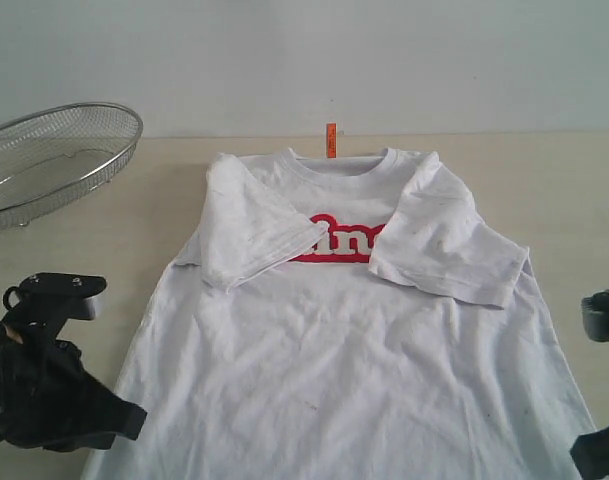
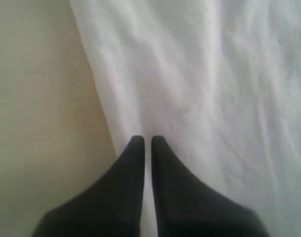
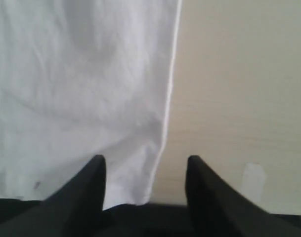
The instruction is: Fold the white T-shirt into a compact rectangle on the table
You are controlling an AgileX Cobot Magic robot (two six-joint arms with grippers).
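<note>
The white T-shirt (image 1: 334, 340) lies face up on the table (image 1: 554, 180), both sleeves folded in over the red-outlined lettering (image 1: 339, 240). An orange strip stands at the table's back edge, behind the collar. My left gripper (image 2: 146, 140) is at the shirt's left side edge near the hem, jaws almost together with a thin strip of white cloth between them. It also shows at the lower left of the exterior view, left gripper (image 1: 132, 420). My right gripper (image 3: 146, 160) stands open, straddling the shirt's right side edge (image 3: 167, 113), one finger over cloth and one over bare table.
A round wire-mesh basket (image 1: 54, 155) sits at the far left back of the table. A pale wall rises behind the table. A small white patch (image 3: 253, 180) marks the tabletop beside my right gripper.
</note>
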